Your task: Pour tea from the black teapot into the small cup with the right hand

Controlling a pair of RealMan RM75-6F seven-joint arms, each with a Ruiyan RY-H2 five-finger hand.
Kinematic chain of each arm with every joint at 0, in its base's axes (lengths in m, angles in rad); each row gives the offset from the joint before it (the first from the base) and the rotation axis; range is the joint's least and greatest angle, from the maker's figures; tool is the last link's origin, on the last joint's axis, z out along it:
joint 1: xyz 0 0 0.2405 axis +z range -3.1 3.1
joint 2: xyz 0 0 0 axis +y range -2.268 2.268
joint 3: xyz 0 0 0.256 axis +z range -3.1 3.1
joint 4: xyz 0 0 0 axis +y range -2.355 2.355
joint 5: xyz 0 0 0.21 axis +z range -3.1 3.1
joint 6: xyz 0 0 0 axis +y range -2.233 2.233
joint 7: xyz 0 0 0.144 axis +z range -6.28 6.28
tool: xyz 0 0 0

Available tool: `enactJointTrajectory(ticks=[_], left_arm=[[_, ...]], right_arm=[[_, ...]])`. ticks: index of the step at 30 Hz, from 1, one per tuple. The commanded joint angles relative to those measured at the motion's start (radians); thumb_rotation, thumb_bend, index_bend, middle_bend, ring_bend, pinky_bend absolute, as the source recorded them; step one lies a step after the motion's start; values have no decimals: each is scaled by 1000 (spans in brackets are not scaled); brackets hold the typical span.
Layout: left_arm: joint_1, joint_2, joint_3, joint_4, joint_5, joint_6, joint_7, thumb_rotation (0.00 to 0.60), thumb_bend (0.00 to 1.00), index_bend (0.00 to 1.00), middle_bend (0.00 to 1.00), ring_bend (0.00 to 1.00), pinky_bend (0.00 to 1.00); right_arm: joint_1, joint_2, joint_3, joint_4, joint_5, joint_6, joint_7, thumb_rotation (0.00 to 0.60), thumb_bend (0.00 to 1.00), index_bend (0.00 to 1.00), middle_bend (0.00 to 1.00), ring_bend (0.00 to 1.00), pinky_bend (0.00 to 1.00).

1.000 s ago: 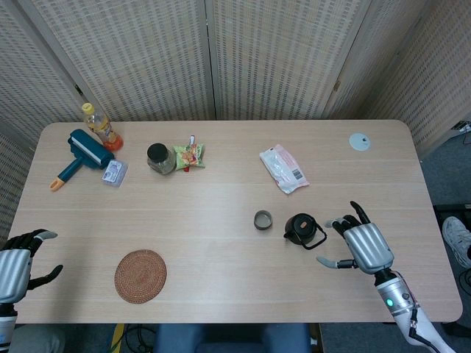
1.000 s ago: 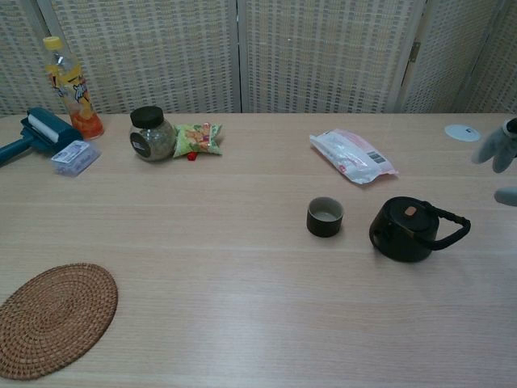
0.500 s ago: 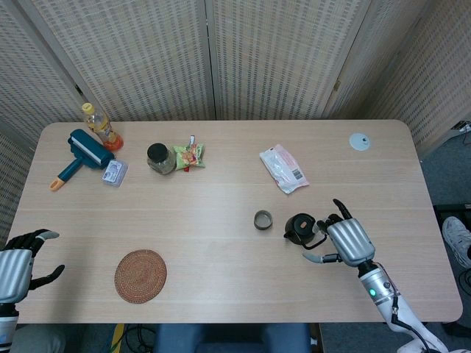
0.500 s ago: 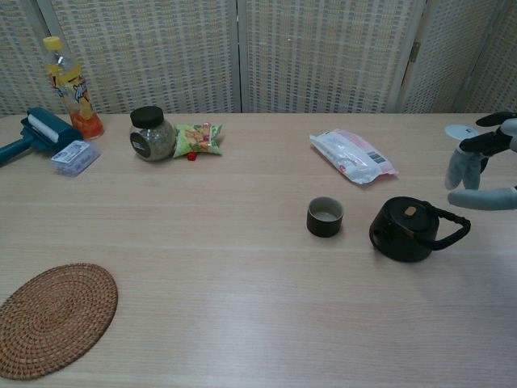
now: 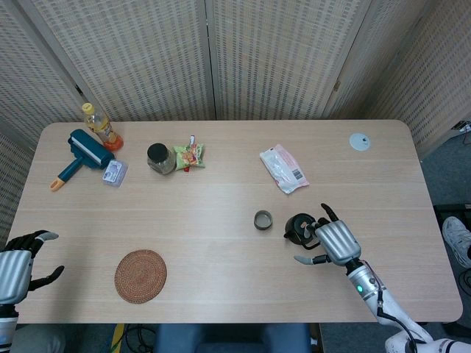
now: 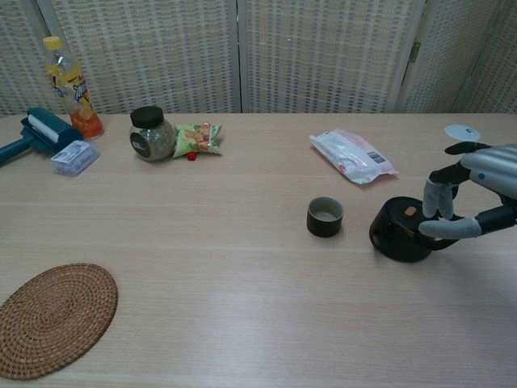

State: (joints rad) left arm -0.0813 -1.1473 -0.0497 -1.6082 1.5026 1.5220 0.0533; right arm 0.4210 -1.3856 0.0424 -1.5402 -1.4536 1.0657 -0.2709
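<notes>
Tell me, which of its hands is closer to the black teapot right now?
The right hand. It is right at the black teapot, fingers around the handle side. The left hand hangs off the table's far left edge, nowhere near it.

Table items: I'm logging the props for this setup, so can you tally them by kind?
Tea ware: 2, black teapot and small cup
Drink bottle: 1
Jar: 1
Packets: 3, green snack, pink-white pack, small clear pack
Lint roller: 1
Woven coaster: 1
White disc: 1
Total: 10
</notes>
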Motion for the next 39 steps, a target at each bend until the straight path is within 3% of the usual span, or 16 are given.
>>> enactJointTrajectory(ticks=[1,39], left_arm=[[1,-1,1,2,-1,-1,-1,600,183,317,287,290,259],[8,-5,1,14,-1,5,-9,600,182,317,287,289,258]], right_arm=[[6,-12,-4,15,3,-6,-2,108,0,457,498,352,0],[17,-49,-43,66,55,-45,-38,108,0,475,516,409,0]])
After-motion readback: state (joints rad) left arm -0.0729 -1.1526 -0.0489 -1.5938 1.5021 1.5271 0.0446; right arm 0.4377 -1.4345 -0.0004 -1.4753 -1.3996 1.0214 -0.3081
